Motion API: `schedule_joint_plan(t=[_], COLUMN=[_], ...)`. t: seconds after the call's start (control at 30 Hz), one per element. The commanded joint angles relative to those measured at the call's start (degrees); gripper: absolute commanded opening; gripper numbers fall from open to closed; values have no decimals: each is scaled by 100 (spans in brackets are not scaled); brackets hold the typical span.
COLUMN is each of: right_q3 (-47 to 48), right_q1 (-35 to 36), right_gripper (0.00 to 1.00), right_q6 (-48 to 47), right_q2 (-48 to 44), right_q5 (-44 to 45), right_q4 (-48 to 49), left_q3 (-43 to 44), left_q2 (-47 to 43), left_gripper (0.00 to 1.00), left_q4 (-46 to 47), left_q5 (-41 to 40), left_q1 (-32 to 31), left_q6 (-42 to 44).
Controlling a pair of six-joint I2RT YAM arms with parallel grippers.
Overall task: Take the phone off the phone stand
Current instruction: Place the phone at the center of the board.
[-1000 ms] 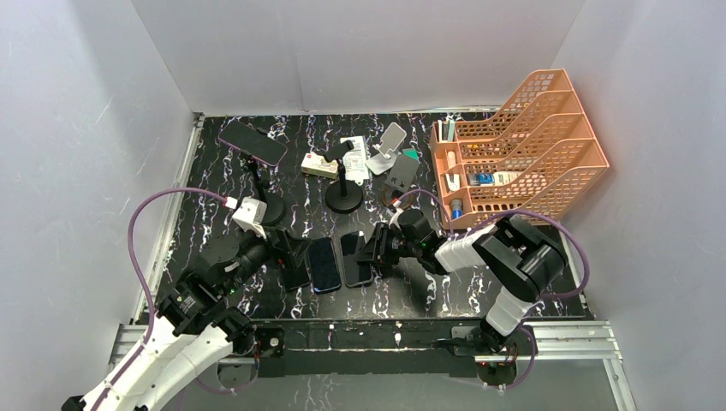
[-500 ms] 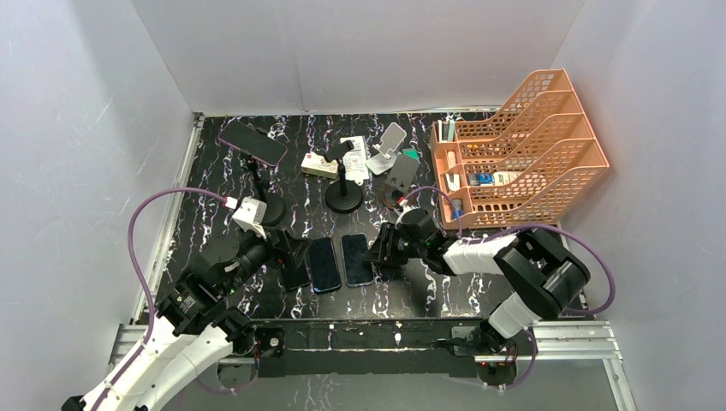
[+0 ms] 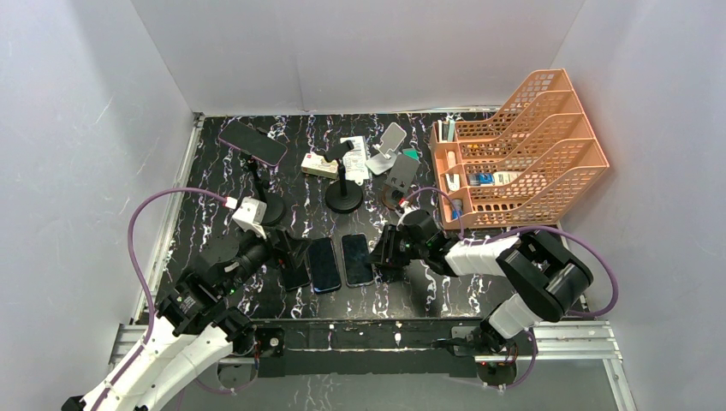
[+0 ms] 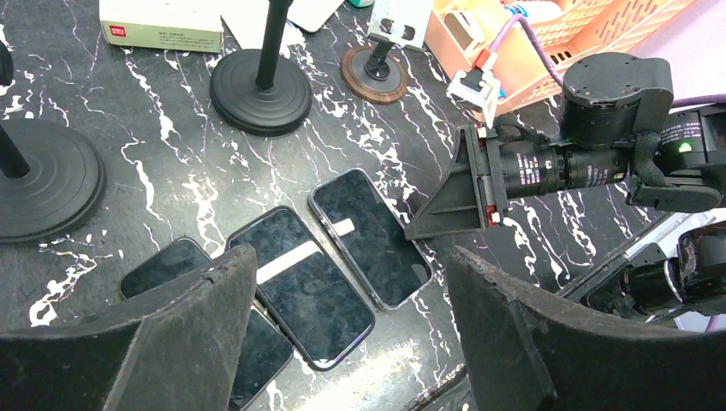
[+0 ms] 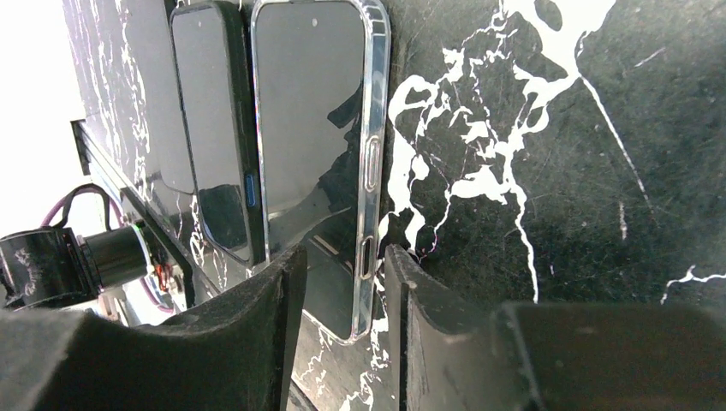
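Black white-veined marble table (image 3: 214,214): three flat phones (image 3: 325,264), three round-based stands (image 3: 344,202), orange rack (image 3: 522,154).

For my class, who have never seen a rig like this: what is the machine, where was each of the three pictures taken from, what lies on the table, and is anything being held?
Two robot arms are bolted at the table's near edge. One picture looks down from above; the other two come from cameras on each wrist.

On the marbled table three phones lie flat side by side. Behind them, another phone sits on a phone stand, and an orange rack stands at the right.

The left gripper is open and holds nothing. The right gripper is low beside the clear-cased phone, its jaws partly apart around the phone's edge; no firm grip shows.
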Motion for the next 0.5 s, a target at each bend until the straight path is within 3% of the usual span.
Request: schedule_joint_plan(t=[0.0,0.47], right_q3=[-84,32], right_q1=[57,195], right_gripper=[46,45], right_q6=[16,342], right_q2=[92,204], right_q5=[-205,-582], right_q4=[184,569], left_q3=[29,29], left_q2=[-43,-96], left_gripper=[78,78], left_q4=[44,40], left_q5=[33,33], left_q1=[15,18], left_q6=[51,53])
